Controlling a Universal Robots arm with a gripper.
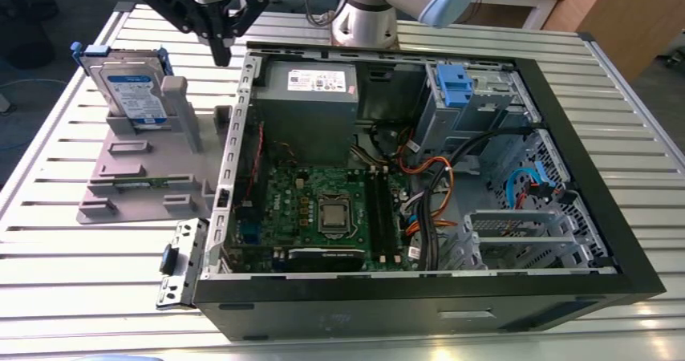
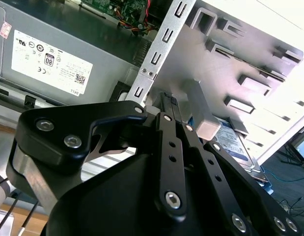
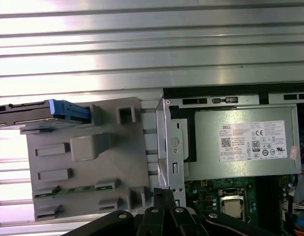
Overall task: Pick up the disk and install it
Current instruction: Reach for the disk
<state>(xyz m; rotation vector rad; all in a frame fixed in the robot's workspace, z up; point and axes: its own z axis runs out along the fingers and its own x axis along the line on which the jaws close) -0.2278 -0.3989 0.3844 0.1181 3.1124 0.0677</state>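
Little of the disk [image 2: 235, 142] is showing in the second wrist view, where the gripper's black links are covering most of it. In the first wrist view the picture's border is cutting it off. It is standing upright in a grey holder [image 1: 144, 180] on the slatted table [image 1: 86, 273], beside the open computer case [image 1: 428, 305]. The gripper [image 1: 221, 54] is hanging near the case wall, fingers pressed together, gripping nothing. A grey power supply [image 1: 310, 96] is sitting just inside.
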